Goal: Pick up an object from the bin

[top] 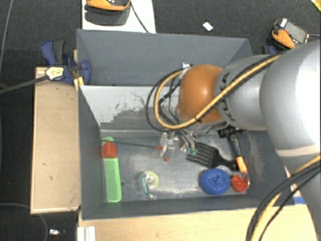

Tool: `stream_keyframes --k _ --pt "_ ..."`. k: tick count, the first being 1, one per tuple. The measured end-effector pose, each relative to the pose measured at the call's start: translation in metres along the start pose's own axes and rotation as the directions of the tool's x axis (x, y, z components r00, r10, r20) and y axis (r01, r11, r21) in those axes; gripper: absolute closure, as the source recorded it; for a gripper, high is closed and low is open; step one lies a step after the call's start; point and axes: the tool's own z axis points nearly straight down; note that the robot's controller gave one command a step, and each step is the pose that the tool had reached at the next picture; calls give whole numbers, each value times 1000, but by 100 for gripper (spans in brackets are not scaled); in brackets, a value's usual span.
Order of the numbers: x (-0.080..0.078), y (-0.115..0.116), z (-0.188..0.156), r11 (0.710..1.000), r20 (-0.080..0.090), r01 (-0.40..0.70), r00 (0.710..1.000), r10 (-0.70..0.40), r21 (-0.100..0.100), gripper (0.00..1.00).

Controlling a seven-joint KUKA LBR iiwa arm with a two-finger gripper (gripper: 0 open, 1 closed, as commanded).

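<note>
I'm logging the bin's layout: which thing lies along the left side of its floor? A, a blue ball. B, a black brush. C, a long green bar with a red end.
C: the green bar lies along the left wall, while the blue ball and black brush sit toward the right.

Left: we see a tube (pixel 111 172) lying along the bin's (pixel 160 54) left wall.
Near middle: we find a roll (pixel 149 181), right of it.
Right: ball (pixel 215 181) near; brush (pixel 205 155) just behind it.
</note>
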Motion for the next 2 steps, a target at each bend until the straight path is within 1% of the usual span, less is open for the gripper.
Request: stream_keyframes --k 1,2 --pt "0 0 -5 1000 2 -1 1000 1 0 100" --pt "2 -1 -37 1000 -5 -1 1000 1 1 100"
